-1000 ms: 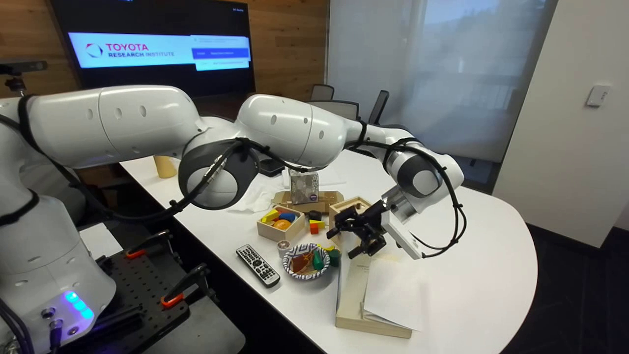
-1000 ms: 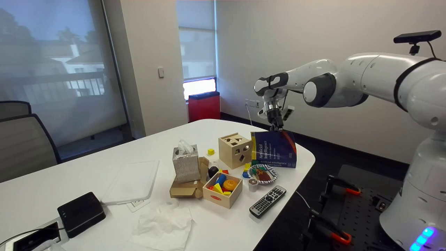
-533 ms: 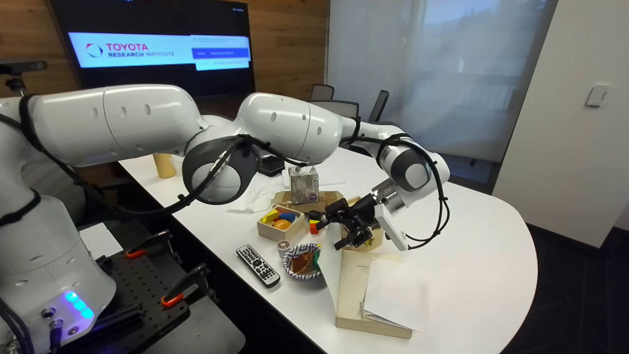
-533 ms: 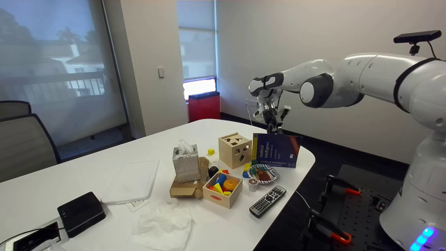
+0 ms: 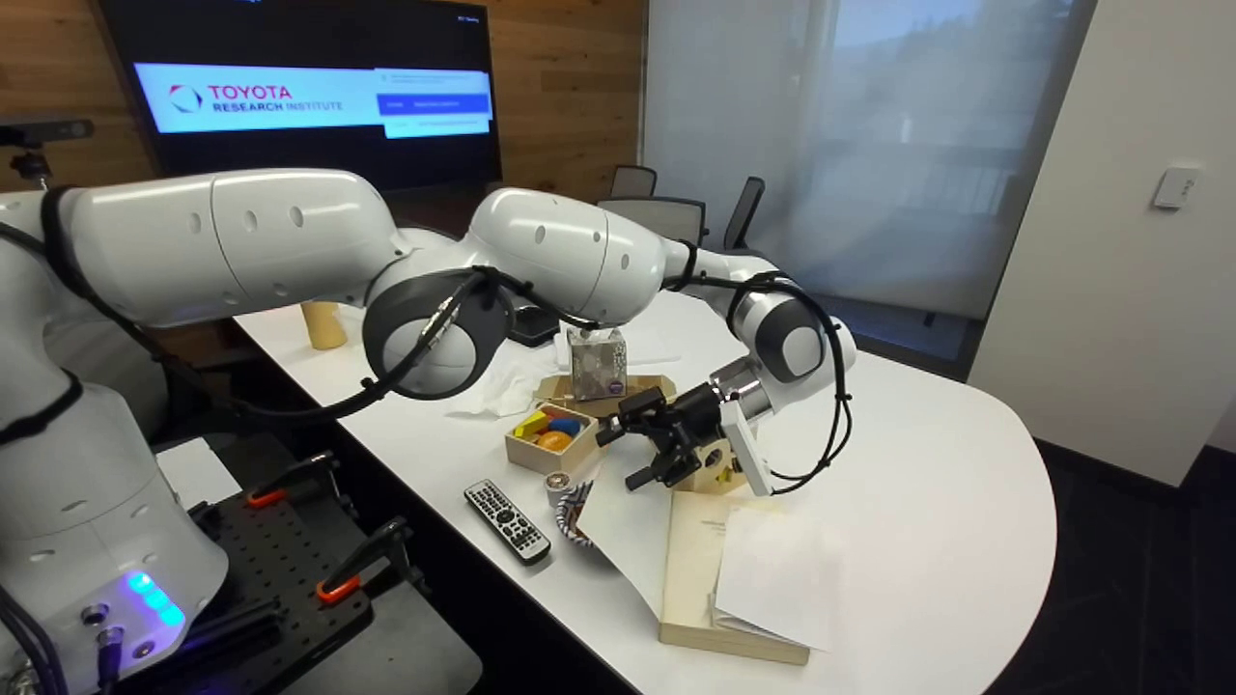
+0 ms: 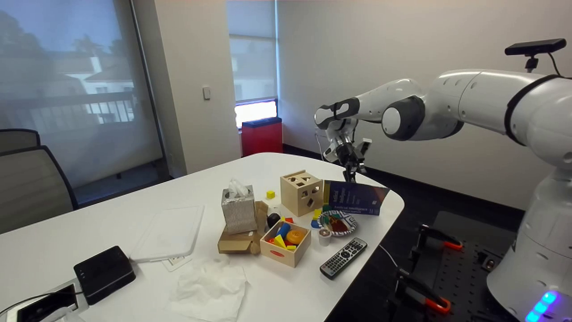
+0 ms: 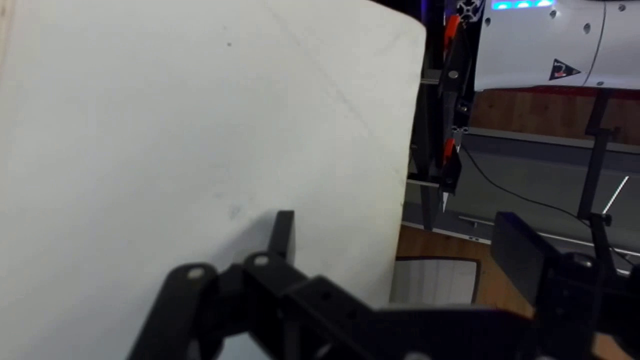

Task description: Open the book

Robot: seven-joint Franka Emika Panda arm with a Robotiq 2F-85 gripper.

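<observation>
The book lies on the table with its dark blue front cover [image 6: 355, 199] raised and tilted, title text facing outward. Its pale page block [image 5: 693, 569] lies flat. The white inner side of the cover [image 5: 623, 526] leans toward the patterned bowl and partly hides it. My gripper [image 5: 624, 454] is open, behind the raised cover at its upper edge. In the wrist view my open gripper [image 7: 395, 220] has one finger over the white inside of the cover [image 7: 200, 125] and one beyond its edge. Nothing is held. I cannot tell whether the finger touches the cover.
The patterned bowl [image 6: 338, 223] stands beside the cover, with a small cup [image 6: 325, 238] and remote [image 6: 343, 258] nearby. The shape-sorter cube [image 6: 300, 197] stands next to the book. Loose white sheets [image 5: 777, 579] lie over the pages. A block box [image 6: 286, 250] stands farther along.
The cover has swung from near upright to a clear tilt toward the bowl, covering more of it. My gripper has moved the same way and higher, staying open.
</observation>
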